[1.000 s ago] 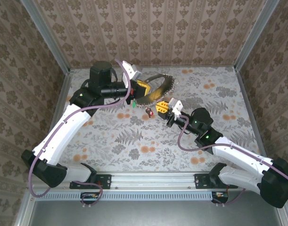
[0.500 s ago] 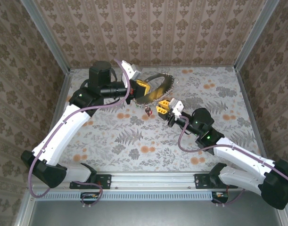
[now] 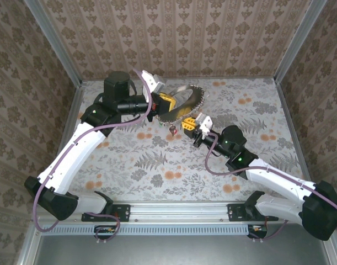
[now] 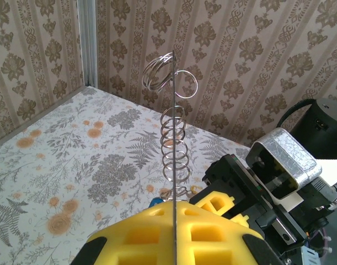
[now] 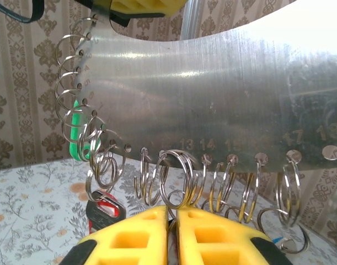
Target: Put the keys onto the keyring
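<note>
- top external: high, behind the arms, looking down on the whole table (image 3: 256, 110)
- left wrist: close, sighting edge-on along the keyring (image 4: 172, 138) toward the wall (image 4: 256, 49)
- right wrist: very close, facing the keyring's (image 5: 212, 99) flat face; all three share it

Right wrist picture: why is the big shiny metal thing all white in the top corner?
Right wrist view: light bounces off the brushed metal of the keyring, so its top right corner washes out to white, while its lower right goes dark; the small rings along its rim stay sharp. Left wrist view: the keyring is seen edge-on, a thin sharp line with no glare.
</note>
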